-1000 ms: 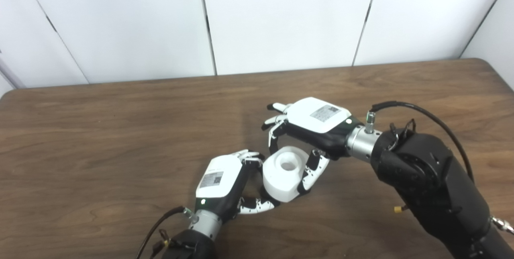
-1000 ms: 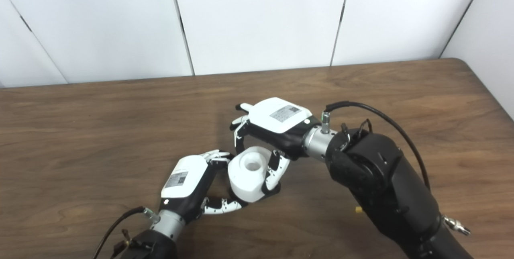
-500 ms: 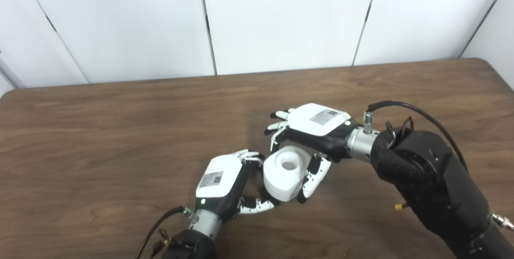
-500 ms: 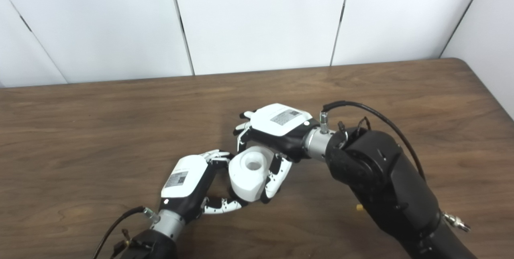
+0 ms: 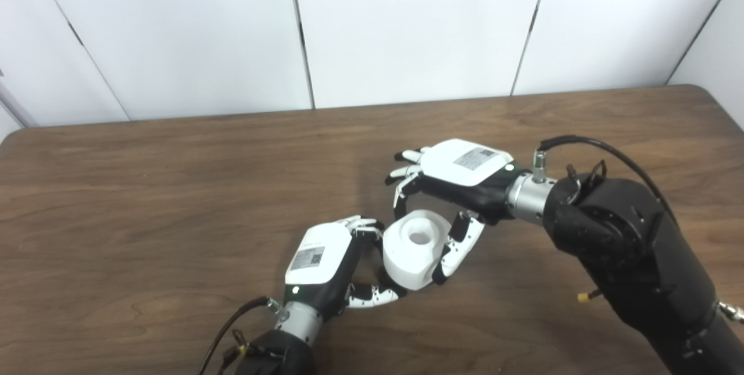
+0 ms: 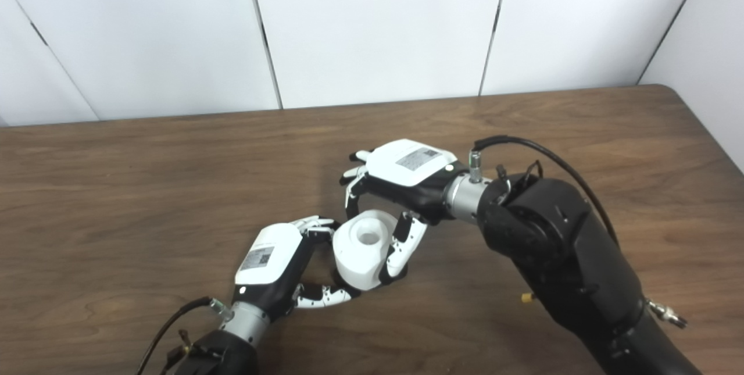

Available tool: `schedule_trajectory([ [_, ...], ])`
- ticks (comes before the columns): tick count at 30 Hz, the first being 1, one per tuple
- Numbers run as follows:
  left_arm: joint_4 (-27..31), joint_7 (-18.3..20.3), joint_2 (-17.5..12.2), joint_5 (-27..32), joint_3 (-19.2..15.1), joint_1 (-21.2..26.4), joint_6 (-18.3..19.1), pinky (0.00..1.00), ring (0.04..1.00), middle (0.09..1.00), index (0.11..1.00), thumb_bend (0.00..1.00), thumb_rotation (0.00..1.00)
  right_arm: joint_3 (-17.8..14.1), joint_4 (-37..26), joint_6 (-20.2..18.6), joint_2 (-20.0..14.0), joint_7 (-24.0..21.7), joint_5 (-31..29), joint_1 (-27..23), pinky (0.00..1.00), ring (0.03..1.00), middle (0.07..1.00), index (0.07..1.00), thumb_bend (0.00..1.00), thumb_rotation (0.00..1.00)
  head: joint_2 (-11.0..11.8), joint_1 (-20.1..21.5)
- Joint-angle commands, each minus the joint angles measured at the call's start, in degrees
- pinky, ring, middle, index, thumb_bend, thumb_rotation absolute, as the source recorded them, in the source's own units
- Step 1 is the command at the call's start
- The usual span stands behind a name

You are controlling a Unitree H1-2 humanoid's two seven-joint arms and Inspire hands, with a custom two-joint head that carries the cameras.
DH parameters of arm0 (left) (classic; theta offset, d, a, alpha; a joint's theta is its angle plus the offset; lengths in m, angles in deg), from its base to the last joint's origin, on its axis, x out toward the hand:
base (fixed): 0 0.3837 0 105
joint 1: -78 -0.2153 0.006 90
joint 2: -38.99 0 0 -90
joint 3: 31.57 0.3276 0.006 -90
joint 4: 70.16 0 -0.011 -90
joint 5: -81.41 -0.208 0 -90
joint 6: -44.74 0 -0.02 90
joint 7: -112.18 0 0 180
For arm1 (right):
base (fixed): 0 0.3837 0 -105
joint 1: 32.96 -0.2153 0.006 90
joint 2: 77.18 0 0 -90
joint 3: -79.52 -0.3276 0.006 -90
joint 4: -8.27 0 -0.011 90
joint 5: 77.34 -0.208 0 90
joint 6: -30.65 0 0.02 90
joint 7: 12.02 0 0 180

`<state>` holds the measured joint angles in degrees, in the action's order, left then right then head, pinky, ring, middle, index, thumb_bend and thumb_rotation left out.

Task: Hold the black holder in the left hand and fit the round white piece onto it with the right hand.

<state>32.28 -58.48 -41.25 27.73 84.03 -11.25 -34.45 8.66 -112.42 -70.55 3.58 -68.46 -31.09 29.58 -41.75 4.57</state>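
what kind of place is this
Probably a robotics lab or test bench: a bare brown wooden table, plain white wall panels behind it, and two robot hands around a round white piece.

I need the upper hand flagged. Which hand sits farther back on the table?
The right hand, arched over the round white piece; the left hand sits nearer the camera.

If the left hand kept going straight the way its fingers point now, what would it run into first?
The round white piece: the left hand points up and to the right, its fingers already curled against that piece's near side. The right hand lies just beyond; depth is hard to judge.
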Motion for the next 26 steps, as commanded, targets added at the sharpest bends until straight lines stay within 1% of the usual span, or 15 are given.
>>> schedule_trajectory([
  [1, -4.02, 3.34, -0.69, 0.42, 0.22, -1.70, 3.04, 0.84, 0.868, 0.804, 0.490, 0.52, 0.05, -1.34, -2.36, 0.35, -0.57, 1.25, -0.27, -3.13, 1.00, 1.000, 0.899, 0.655, 1.00, 0.37, 0.01, 0.03],
  [5, -4.33, 3.08, -0.85, 0.41, 0.31, -1.62, 2.77, 0.84, 0.868, 0.804, 0.490, 0.52, 0.05, -1.84, -3.44, -0.80, -0.72, 0.16, -0.18, -4.19, 1.00, 1.000, 0.902, 0.661, 1.00, 0.37, 0.01, 0.03],
  [8, -4.37, 3.19, -0.88, 0.44, 0.36, -1.59, 2.90, 0.84, 0.870, 0.804, 0.490, 0.52, 0.05, -2.47, -4.64, -2.48, -1.63, -2.18, -1.32, -5.74, 1.00, 1.000, 0.909, 0.672, 1.00, 0.37, 0.10, -0.07],
  [11, -4.32, 3.42, -1.04, 0.36, 0.47, -1.50, 2.98, 0.85, 0.870, 0.802, 0.490, 0.51, 0.05, -3.22, -5.89, -4.50, -2.56, -4.50, -2.29, -7.59, 1.00, 1.000, 0.920, 0.689, 1.00, 0.41, 0.24, -0.08],
  [14, -4.26, 3.63, -0.98, 0.48, 0.50, -1.52, 3.21, 0.85, 0.872, 0.801, 0.490, 0.51, 0.05, -3.93, -6.85, -6.49, -3.41, -6.37, -2.95, -9.30, 1.00, 1.000, 0.930, 0.710, 1.00, 0.42, 0.24, -0.08],
  [17, -4.47, 3.40, -1.00, 0.68, 0.48, -1.48, 3.05, 0.85, 0.871, 0.799, 0.490, 0.51, 0.05, -4.26, -6.81, -7.07, -4.11, -6.57, -3.64, -10.02, 1.00, 1.000, 0.940, 0.722, 1.00, 0.43, 0.40, -0.06],
  [21, -4.79, 3.38, -1.05, 0.59, 0.57, -1.33, 3.08, 0.85, 0.871, 0.799, 0.490, 0.51, 0.05, -4.48, -6.67, -7.12, -4.55, -5.80, -3.82, -9.80, 1.00, 1.000, 0.938, 0.731, 1.00, 0.42, 0.50, -0.14],
  [26, -4.77, 3.45, -1.02, 0.44, 0.62, -1.26, 3.22, 0.85, 0.871, 0.798, 0.490, 0.51, 0.05, -4.90, -7.67, -9.37, -5.61, -7.57, -4.28, -10.95, 1.00, 1.000, 0.952, 0.746, 1.00, 0.45, 0.52, -0.18],
])
